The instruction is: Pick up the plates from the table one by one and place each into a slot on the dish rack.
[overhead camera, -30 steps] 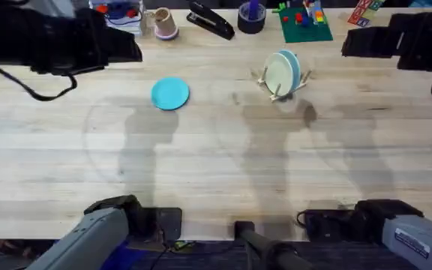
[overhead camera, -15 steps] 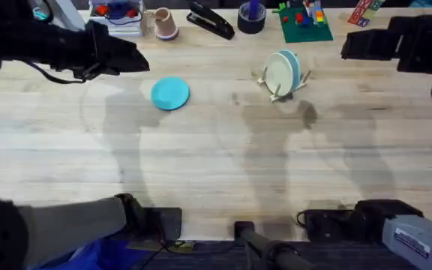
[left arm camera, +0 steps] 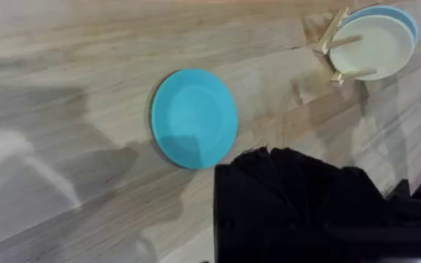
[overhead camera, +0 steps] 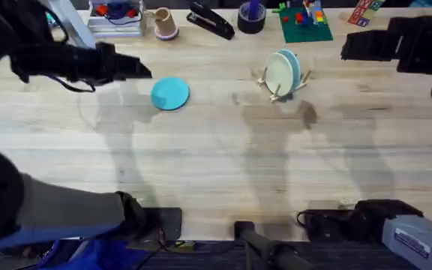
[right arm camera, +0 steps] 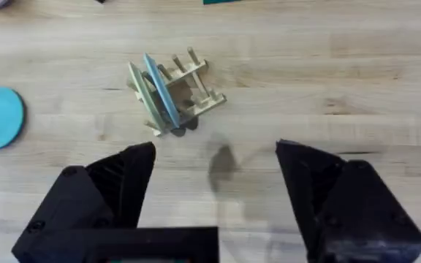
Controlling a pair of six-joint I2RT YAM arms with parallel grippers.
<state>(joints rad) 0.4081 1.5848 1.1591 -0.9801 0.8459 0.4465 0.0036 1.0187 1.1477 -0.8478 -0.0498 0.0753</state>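
Note:
One cyan plate (overhead camera: 170, 94) lies flat on the table (overhead camera: 216, 165), left of centre. My left gripper (overhead camera: 139, 69) hovers just left of it and slightly behind, pointing toward it, empty, its fingers (left arm camera: 298, 197) pressed together. In the left wrist view the same plate (left arm camera: 194, 117) sits close in front of the fingers. The dish rack (overhead camera: 282, 76) stands at the back right of centre and holds a cream plate (overhead camera: 279, 73) and a light blue plate (overhead camera: 292, 69) upright. My right gripper (overhead camera: 349, 46) hangs open and empty right of the rack (right arm camera: 175, 91), its fingers (right arm camera: 115, 186) wide apart.
Along the back edge stand a pink cup (overhead camera: 165, 22), a black stapler (overhead camera: 210, 20), a dark tape roll (overhead camera: 251, 16), a green baseplate with bricks (overhead camera: 304, 24) and a clear box (overhead camera: 115, 11). The table's middle and front are bare wood.
My left arm has swung forward and to the right, bringing its gripper down beside the cyan plate. The right arm, the plate and the rack have not moved.

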